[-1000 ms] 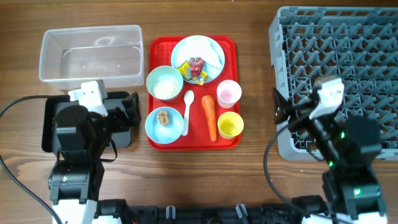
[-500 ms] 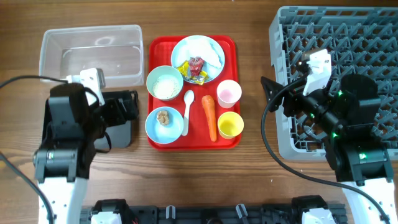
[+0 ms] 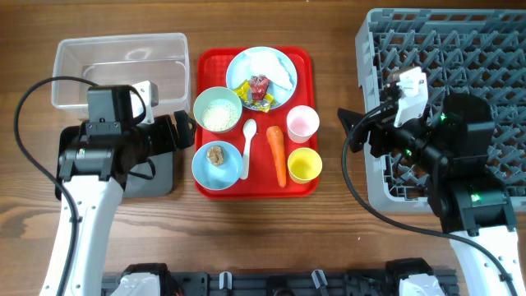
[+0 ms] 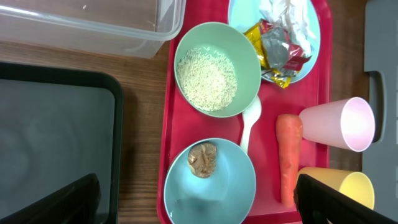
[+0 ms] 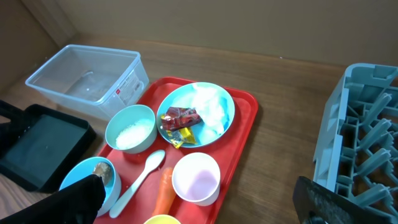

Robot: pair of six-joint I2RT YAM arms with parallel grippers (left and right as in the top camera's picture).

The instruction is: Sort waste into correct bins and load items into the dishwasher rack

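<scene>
Overhead: since a second ago both arms have swung toward the red tray [image 3: 306, 78]. Your left gripper [image 3: 182, 131] and right gripper [image 3: 349, 131] flank it, fingers spread wide, empty. Unmoved on tray: carrot [image 3: 277, 154], wrappers [image 3: 256, 90], rice bowl [image 3: 218, 109]; sorting not begun.

Wood-grain table [image 3: 329, 247], glossy red plastic tray [image 3: 308, 62], clear plastic tub [image 3: 74, 62], probably matt black tray [image 4: 56, 149], grey plastic rack [image 3: 460, 49]
</scene>
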